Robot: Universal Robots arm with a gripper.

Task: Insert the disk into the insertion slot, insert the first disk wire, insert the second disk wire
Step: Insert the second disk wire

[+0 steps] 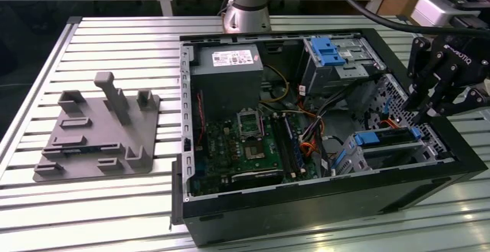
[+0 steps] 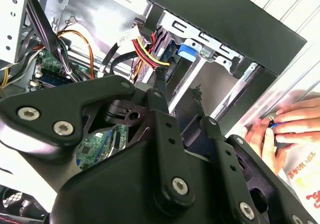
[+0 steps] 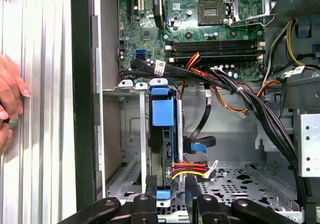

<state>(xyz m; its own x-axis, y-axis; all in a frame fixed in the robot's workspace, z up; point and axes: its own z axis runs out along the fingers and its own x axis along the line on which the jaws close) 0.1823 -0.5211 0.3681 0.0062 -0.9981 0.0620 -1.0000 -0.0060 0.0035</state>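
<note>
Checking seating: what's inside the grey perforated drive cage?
The flat hard drive in its bright blue plastic bracket sits edge-on inside the grey perforated sheet-metal cage; the cage walls cover its label side.

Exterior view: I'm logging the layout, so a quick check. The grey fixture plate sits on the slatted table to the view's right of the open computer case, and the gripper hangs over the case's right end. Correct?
Not quite. In the exterior view the grey fixture plate sits on the slatted table to the view's left of the open computer case, not its right. The gripper does hang over the case's right end.
</note>
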